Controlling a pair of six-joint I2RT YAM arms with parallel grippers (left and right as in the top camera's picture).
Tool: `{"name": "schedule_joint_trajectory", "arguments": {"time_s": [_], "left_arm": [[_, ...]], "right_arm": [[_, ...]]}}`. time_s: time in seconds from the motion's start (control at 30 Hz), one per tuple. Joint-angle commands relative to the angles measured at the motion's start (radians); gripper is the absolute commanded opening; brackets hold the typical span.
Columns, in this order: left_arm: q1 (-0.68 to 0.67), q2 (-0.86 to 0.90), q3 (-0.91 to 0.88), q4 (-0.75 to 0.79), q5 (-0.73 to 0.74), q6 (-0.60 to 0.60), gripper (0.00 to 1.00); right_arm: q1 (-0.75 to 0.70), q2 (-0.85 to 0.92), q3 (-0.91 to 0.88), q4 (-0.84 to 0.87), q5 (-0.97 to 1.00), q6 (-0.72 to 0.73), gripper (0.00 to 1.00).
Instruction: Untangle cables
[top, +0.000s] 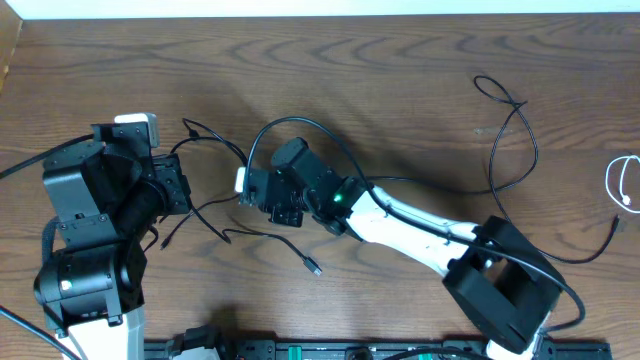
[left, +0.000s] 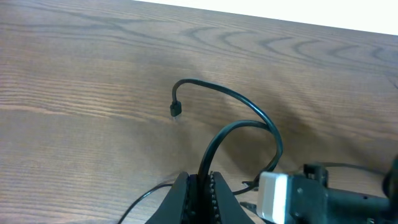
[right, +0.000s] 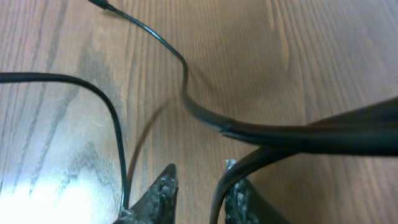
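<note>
Left end effector (left: 200, 186) clamped on black cable (left: 210, 149) | right end effector (right: 199, 171): grip unclear (finger bases cut off)

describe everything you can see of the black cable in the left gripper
A thin black cable, smooth and rubbery-looking, pinched in the shut left gripper. It rises from the grip, curves right and meets a longer arc that ends in a small black plug pointing down at the wooden table. Whether both are one cord is unclear.
</note>
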Motion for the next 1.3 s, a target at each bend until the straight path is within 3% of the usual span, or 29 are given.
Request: {"name": "schedule_joint_trajectory", "arguments": {"time_s": [0.0, 0.07, 0.13, 0.3, 0.43, 0.63, 0.8, 1.03, 1.07, 1.27], "left_arm": [[-0.003, -0.003, 0.001, -0.001, -0.01, -0.001, 0.07], [-0.003, -0.003, 0.001, -0.001, -0.01, -0.001, 0.08], [-0.003, -0.003, 0.001, -0.001, -0.01, -0.001, 0.07], [-0.003, -0.005, 0.001, -0.002, -0.01, -0.001, 0.07], [-0.003, -0.005, 0.001, -0.005, -0.01, -0.001, 0.08], [-0.003, -0.005, 0.001, -0.005, -0.01, 0.0, 0.07], [-0.003, -0.005, 0.001, -0.005, -0.01, 0.0, 0.07], [-0.003, -0.005, 0.001, -0.006, -0.01, -0.001, 0.07], [-0.003, -0.005, 0.001, -0.008, -0.01, -0.001, 0.07], [-0.003, -0.005, 0.001, -0.009, -0.01, -0.001, 0.07]], "right_arm": [[0.0, 0.038, -0.008, 0.021, -0.007, 0.083, 0.19], [0.0, 0.047, -0.008, 0.028, -0.007, 0.095, 0.17], [0.0, 0.051, -0.008, 0.03, -0.006, 0.098, 0.02], [-0.001, 0.049, -0.008, 0.028, 0.095, 0.127, 0.01], [-0.035, 0.006, -0.008, -0.013, 0.425, 0.245, 0.01], [-0.189, -0.143, -0.008, -0.178, 0.789, 0.258, 0.01], [-0.394, -0.29, -0.008, -0.299, 0.89, 0.258, 0.01], [-0.826, -0.48, -0.008, -0.363, 0.885, 0.258, 0.01], [-0.941, -0.507, -0.008, -0.364, 0.855, 0.258, 0.01], [-1.265, -0.535, -0.008, -0.382, 0.579, 0.308, 0.01]]}}
